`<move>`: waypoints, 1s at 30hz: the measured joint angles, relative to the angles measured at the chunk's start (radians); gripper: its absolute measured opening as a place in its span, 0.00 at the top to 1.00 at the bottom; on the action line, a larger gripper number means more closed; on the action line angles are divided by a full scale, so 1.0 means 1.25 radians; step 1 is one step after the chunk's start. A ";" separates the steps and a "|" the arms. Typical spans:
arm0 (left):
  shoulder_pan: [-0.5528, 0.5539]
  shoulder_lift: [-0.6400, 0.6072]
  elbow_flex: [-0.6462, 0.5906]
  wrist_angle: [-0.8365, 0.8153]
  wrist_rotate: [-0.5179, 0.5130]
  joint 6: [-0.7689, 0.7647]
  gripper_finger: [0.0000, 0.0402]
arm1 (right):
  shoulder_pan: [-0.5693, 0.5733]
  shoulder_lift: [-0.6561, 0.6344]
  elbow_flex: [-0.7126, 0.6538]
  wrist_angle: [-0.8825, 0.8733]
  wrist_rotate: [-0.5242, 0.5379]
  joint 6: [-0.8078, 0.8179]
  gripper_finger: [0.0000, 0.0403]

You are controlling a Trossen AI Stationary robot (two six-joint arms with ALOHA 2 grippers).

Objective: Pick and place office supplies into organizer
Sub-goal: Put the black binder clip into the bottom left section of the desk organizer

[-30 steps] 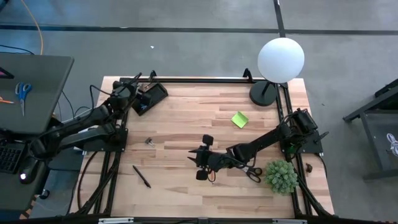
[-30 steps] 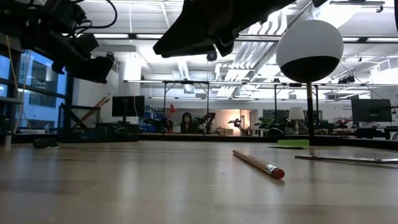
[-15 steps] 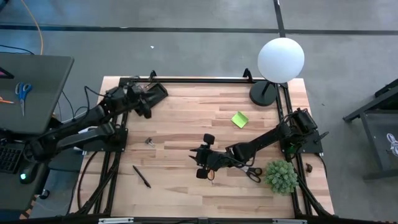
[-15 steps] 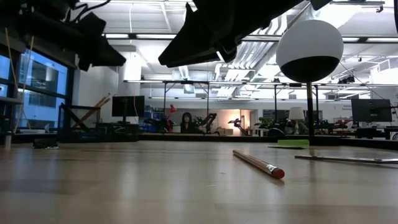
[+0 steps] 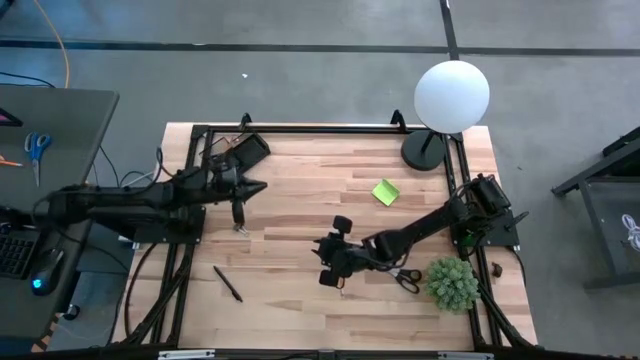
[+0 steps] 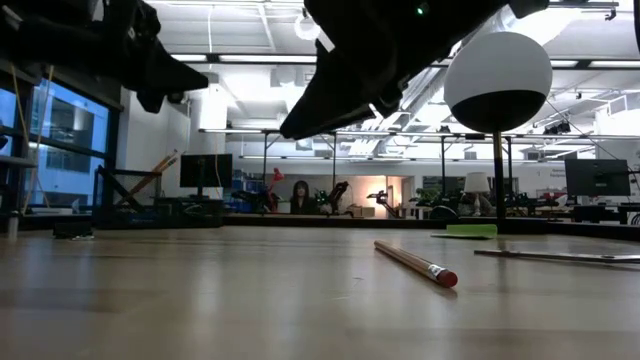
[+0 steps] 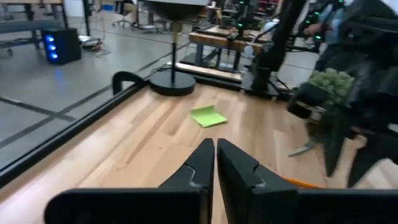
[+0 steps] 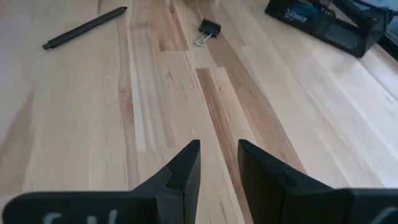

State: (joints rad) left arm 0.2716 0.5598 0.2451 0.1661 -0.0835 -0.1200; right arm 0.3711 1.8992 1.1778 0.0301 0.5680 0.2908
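The black organizer stands at the table's far left corner. My left gripper hovers just near of it, pointing toward the table's right, shut and holding nothing. A binder clip and a black pen lie nearer the front. My right gripper hangs open over bare wood at the table's middle. A pencil lies flat below it. The lime sticky-note pad lies toward the far right. Black-handled scissors lie beside the right arm.
A lamp with a white globe stands on a round black base at the far right corner. A bushy green plant sits at the near right. Black frame rails run along the table's edges.
My left gripper has swung away from the organizer toward the table's near and right sides, turning from pointing at the far edge to pointing right. My right gripper has tipped down a little over the same spot.
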 joint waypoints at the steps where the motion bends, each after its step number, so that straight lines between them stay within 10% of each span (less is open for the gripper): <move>1: -0.019 0.000 0.000 -0.001 -0.009 0.000 0.97 | 0.003 0.000 0.000 0.000 0.007 0.000 0.75; 30: -0.422 0.033 0.000 -0.139 -0.193 -0.049 0.99 | 0.026 0.000 0.000 -0.021 0.022 0.033 0.75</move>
State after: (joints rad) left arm -0.2564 0.6007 0.2451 -0.0080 -0.3247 -0.1810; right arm 0.4038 1.8988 1.1782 0.0040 0.5953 0.3325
